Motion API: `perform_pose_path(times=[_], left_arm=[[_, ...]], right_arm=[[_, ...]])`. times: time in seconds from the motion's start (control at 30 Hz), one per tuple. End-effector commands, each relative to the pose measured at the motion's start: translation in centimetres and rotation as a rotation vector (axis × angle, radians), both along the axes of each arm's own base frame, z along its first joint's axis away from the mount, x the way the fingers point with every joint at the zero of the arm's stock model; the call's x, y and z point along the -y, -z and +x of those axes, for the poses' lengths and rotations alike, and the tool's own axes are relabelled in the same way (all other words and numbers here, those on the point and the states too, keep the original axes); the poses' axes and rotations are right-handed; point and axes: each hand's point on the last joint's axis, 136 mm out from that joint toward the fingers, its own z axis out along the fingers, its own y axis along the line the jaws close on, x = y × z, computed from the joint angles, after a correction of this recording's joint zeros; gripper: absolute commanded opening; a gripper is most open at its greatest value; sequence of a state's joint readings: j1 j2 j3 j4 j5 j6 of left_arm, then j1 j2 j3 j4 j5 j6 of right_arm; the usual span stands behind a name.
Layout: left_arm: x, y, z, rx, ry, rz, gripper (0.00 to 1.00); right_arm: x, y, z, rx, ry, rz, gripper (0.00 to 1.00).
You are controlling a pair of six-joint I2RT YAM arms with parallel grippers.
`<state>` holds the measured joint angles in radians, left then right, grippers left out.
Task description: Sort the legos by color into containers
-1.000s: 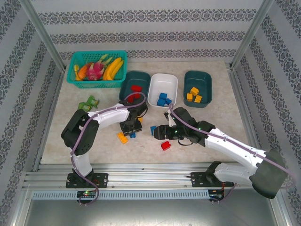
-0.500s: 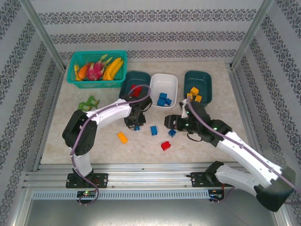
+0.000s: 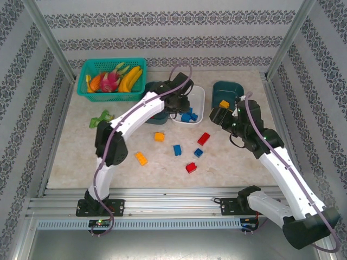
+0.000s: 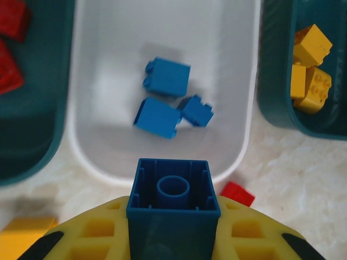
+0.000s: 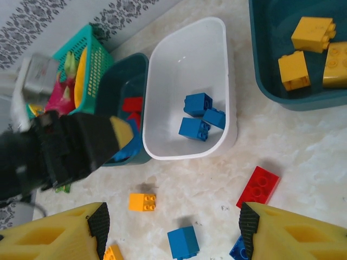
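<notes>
My left gripper [image 4: 173,238] was clamped on a blue brick [image 4: 173,187], its yellow fingers [image 4: 92,235] pressed against the brick's two sides and the hollow underside turned toward my wrist camera. From the wrist, the brick sat in line with the near rim of the white tray [image 4: 162,32]. In the top view the left gripper [image 3: 181,103] was at that tray's [image 3: 199,96] left side. Three blue bricks [image 4: 157,116] lay together in the tray, touching or nearly so.

My right gripper [image 5: 173,223] was spread wide with nothing between its fingers [image 5: 65,235]. In the top view the right gripper [image 3: 219,115] was at the near left corner of the right teal tray [image 3: 233,89], which held yellow bricks [image 5: 312,33]. The left teal tray [image 5: 122,73] held red bricks [image 4: 8,70].

Loose pieces lay on the table [image 3: 244,162], all apart from my hands:
- a long red brick [image 5: 258,187]
- an orange brick [image 5: 142,202]
- two blue ones [image 5: 183,242]

In the top view, another red brick [image 3: 191,168] and a yellow-orange brick [image 3: 141,158] lay nearer my bases.
</notes>
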<state>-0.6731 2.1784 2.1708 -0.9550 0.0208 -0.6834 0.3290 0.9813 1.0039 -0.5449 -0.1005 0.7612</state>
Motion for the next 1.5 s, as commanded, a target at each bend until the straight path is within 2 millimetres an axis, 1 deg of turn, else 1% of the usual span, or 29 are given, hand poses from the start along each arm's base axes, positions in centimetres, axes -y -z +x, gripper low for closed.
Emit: perform_pose_path(times=[0.0, 0.13, 0.2, 0.3, 0.43, 0.6, 0.7, 0.8, 0.83, 0.9, 1.0, 1.07, 1.17, 1.2, 1.3, 1.37, 1.4, 1.47], left_arm=[[0.2, 1.1, 2.1, 0.036, 0.061, 0.08, 0.21], [0.2, 2.4, 5.4, 0.084, 0.051, 0.11, 0.21], [0.0, 3.0, 6.6, 0.114, 0.053, 0.135, 0.22], [-0.5, 4.5, 7.5, 0.135, 0.055, 0.199, 0.21], [-2.1, 6.4, 7.9, 0.117, 0.01, 0.273, 0.21], [-1.7, 8.8, 7.9, 0.07, 0.019, 0.256, 0.23], [-2.0, 10.2, 7.5, 0.033, 0.009, 0.267, 0.24], [-2.1, 10.7, 7.4, 0.017, 0.003, 0.268, 0.26], [-2.0, 10.6, 7.4, 0.018, 0.007, 0.263, 0.31], [-1.9, 10.0, 7.5, 0.025, 0.008, 0.25, 0.42], [-1.6, 8.1, 7.6, 0.052, 0.004, 0.221, 0.55], [-1.6, 6.3, 7.6, 0.071, -0.008, 0.198, 0.59], [-2.0, 2.3, 7.0, 0.109, -0.04, 0.154, 0.66], [-2.2, 1.0, 6.8, 0.118, -0.048, 0.137, 0.67], [-3.3, -3.2, 5.3, 0.139, -0.093, 0.094, 0.74], [-4.5, -5.5, 3.5, 0.131, -0.118, 0.057, 0.75], [-4.9, -6.1, 2.6, 0.124, -0.123, 0.047, 0.75], [-6.5, -7.1, 0.0, 0.1, -0.133, 0.035, 0.76]], right_arm=[[-0.9, -2.0, 0.8, 0.037, -0.03, 0.059, 0.67], [-1.4, -1.4, 1.7, 0.019, -0.051, 0.067, 0.67], [-1.3, -1.0, 2.1, 0.011, -0.056, 0.066, 0.67], [-1.1, -0.4, 2.5, -0.004, -0.058, 0.067, 0.67], [-1.1, 0.1, 3.0, -0.017, -0.067, 0.076, 0.67], [-1.3, 0.9, 3.1, -0.042, -0.079, 0.079, 0.67], [-1.3, 1.1, 3.1, -0.05, -0.081, 0.081, 0.67], [-1.3, 1.2, 3.0, -0.052, -0.081, 0.082, 0.67], [-1.3, 1.1, 3.0, -0.051, -0.084, 0.081, 0.67], [-1.3, 1.3, 2.9, -0.054, -0.085, 0.079, 0.68], [-1.3, 1.3, 2.7, -0.058, -0.093, 0.069, 0.69], [-1.3, 1.3, 2.6, -0.056, -0.104, 0.059, 0.69], [-1.2, 1.4, 2.2, -0.058, -0.121, 0.032, 0.68], [-1.2, 1.4, 2.0, -0.057, -0.128, 0.024, 0.68], [-1.8, 1.7, 1.1, -0.055, -0.154, -0.014, 0.68], [-3.0, 2.0, 0.1, -0.056, -0.199, -0.053, 0.68], [-3.7, 2.2, -0.3, -0.056, -0.221, -0.069, 0.68], [-5.4, 2.5, -1.4, -0.05, -0.273, -0.102, 0.68]])
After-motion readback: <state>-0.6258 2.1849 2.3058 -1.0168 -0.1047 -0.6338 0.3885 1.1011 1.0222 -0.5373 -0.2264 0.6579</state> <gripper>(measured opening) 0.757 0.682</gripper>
